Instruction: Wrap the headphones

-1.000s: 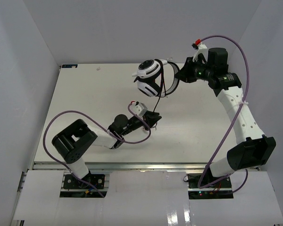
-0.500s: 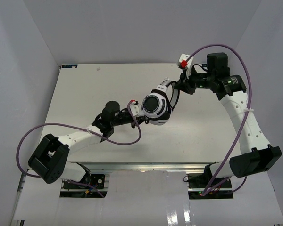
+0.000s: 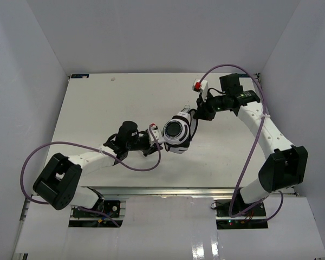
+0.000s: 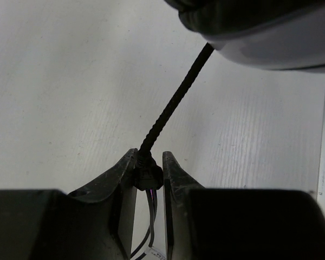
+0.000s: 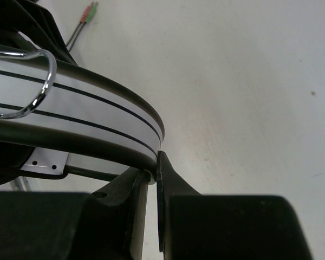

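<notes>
Over the white counter (image 3: 97,103), about its middle in the overhead view, the headphones (image 3: 176,131) hang in the air between the two arms, off the surface.

The right hand (image 5: 151,169), at 1 o'clock from the cups, is pressed together on the lower edge of the white headband (image 5: 86,116) and carries the weight. The left hand (image 4: 149,165), at 9 o'clock from them, pinches the thin black cord (image 4: 176,100) near a thickened collar; from there the cord runs taut up to the underside of a cup.

The red and green plugs (image 5: 88,11) show at 11 o'clock in the right wrist view, loose and apparently trailing toward the counter.

Judged from this, the pick-up and the two-handed hold are done and winding is under way or about to start. Turns already laid around the band cannot be made out. A free tail remains, so looping it and tucking in the plug end are left.
</notes>
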Robot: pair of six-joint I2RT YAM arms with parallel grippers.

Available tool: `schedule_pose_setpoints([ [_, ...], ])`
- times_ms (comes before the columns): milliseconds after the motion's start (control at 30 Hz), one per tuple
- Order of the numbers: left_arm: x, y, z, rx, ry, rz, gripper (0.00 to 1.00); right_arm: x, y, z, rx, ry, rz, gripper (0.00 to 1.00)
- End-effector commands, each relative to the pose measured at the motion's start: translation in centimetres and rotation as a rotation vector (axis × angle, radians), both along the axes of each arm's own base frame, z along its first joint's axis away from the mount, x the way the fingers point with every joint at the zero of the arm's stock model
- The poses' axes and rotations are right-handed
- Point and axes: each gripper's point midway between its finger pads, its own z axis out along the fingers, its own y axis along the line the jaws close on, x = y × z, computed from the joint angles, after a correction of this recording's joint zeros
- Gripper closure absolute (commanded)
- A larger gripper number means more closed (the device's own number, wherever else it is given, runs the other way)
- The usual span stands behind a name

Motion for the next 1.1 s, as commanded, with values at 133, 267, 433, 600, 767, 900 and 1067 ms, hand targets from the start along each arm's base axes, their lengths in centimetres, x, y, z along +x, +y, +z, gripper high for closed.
schedule_pose_setpoints([
  [133,-1.0,0.0,8.7,-0.266,-0.152,0.017,0.82,-0.2,1.6,4.2,0.351,0.282,0.0,0.92],
  [267,-0.6,-0.1,9.2,-0.291,-0.149,0.04,0.82,0.6,1.9,6.0,0.382,0.208,-0.031,0.92],
  [433,1.0,0.4,8.0,-0.22,-0.146,0.067,0.82,0.9,0.4,6.0,0.249,0.042,-0.002,0.92],
  [600,2.6,1.9,7.8,-0.212,-0.165,0.098,0.83,-1.3,0.0,4.6,0.182,-0.01,0.169,0.92],
  [767,3.2,2.6,8.0,-0.23,-0.137,0.079,0.8,-1.5,-0.5,3.1,0.117,-0.044,0.21,0.92],
  [900,2.1,1.1,6.7,-0.244,-0.011,-0.035,0.74,-2.1,0.8,3.4,0.197,-0.008,0.244,0.92],
  [1067,0.5,0.6,6.3,-0.322,0.054,-0.063,0.74,-2.0,2.5,4.3,0.372,0.155,0.166,0.92],
])
